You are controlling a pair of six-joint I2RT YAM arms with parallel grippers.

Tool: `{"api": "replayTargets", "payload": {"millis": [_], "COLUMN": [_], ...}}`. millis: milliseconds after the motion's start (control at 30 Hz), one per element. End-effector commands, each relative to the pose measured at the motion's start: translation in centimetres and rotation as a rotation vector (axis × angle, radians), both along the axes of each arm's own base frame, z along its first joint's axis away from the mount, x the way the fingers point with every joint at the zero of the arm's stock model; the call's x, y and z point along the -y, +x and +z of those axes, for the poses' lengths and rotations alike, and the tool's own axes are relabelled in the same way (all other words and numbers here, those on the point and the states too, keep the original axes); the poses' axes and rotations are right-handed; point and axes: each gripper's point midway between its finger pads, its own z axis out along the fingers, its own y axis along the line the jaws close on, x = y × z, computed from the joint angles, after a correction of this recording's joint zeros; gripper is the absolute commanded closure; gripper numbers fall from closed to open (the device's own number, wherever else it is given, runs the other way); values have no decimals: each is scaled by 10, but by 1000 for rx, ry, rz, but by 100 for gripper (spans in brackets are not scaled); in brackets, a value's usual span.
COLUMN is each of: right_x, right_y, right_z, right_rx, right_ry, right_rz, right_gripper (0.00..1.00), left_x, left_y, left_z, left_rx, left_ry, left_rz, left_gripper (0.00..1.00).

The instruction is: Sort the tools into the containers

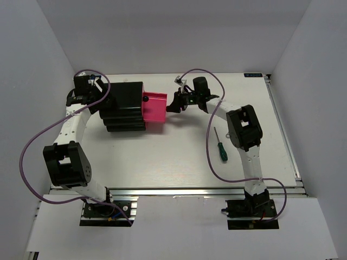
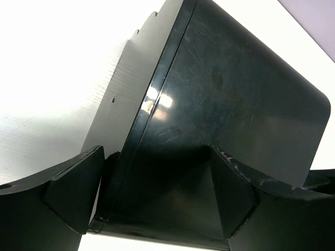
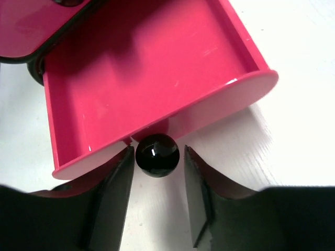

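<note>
White surface [image 1: 162, 157], boxed in by white walls on three sides. Black cabinet [image 1: 123, 105] toward far-left corner, one pink drawer [image 3: 146, 78] pulled out. Left pincer [image 2: 156, 151] wide open at cabinet's back. Right pincer [image 1: 174, 102] apart, flanking drawer knob [image 3: 157, 155], not touching. Green-handled screwdriver [image 1: 221, 146] lying toward right edge. Can make out other drawers under cabinet top.

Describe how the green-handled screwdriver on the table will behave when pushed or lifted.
The green-handled screwdriver lies flat on its rounded handle, so a sideways push would probably roll it. Its thin metal shaft looks rigid, not floppy. The handle is much thicker than the shaft, so held by the shaft it would likely droop handle-down.
</note>
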Motion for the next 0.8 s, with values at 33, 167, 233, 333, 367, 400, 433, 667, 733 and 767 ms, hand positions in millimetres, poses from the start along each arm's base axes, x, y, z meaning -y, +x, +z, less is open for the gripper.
{"api": "replayTargets", "payload": {"millis": [33,167,233,333,367,400,433,667,733,767], "right_x": [11,24,35,53,58,65,70,127,154,163], "right_y": [12,12,12,11,9,4,4,-10,-26,-37], "right_z": [35,48,48,57,64,60,62,76,54,54], "right_rx": [80,77,82,113,135,125,136,196,104,74], "right_ry": [9,-1,-17,-48,-52,-82,-99,-357,-488,-513], "right_rz": [-32,-46,-56,-72,-75,-74,-82,-282,-349,-367], "right_gripper": [44,37,36,36,36,36,36,74,88,92], "left_x": [2,-14,-19,-27,-26,-27,-24,55,107,126], "left_y": [-27,-35,-40,-44,-45,-45,-44,-34,-34,-36], "left_z": [-4,21,36,50,60,66,71,122,129,129], "left_rx": [-79,-19,23,73,103,128,144,304,336,347], "left_ry": [23,71,80,89,85,88,86,60,29,24], "left_rz": [9,113,153,215,224,233,228,7,-147,-216], "left_gripper": [10,10,10,12,12,14,16,92,97,97]}}
